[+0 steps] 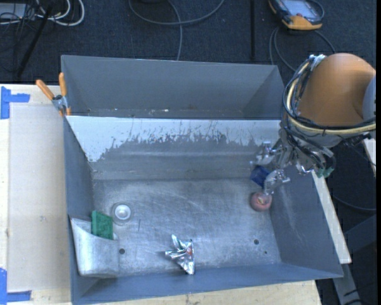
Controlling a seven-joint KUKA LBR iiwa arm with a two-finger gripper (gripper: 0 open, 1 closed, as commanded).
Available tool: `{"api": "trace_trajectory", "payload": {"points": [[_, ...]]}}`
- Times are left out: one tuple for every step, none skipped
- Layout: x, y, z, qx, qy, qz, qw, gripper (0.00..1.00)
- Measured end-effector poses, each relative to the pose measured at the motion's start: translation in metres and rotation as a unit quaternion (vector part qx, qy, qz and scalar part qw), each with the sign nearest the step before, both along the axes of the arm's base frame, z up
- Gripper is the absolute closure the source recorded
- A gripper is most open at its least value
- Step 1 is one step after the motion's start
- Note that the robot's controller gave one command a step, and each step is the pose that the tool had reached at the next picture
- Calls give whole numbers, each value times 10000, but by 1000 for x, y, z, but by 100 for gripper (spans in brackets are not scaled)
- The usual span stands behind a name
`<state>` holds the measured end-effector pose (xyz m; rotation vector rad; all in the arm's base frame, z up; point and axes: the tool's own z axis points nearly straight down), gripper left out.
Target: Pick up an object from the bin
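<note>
Lying nearest the front edge of the bin, one crumpled silver foil scrap sits about midway along it. One pale folded sheet leans in the front left corner, with one small green block touching its upper edge and one clear round cap just beside the block. Farther back, near the right wall, rests one pinkish round ball. Just above it hangs the gripper, with one small blue piece right against it. Whether the claw is released or clenched cannot be told, nor whether it grasps the blue piece.
</note>
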<state>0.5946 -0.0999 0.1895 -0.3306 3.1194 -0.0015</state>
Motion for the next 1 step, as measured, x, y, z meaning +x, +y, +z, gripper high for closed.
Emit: {"api": "trace_trajectory", "payload": {"points": [[-4, -43, 65, -12, -3, 1084, 9941, 100]]}}
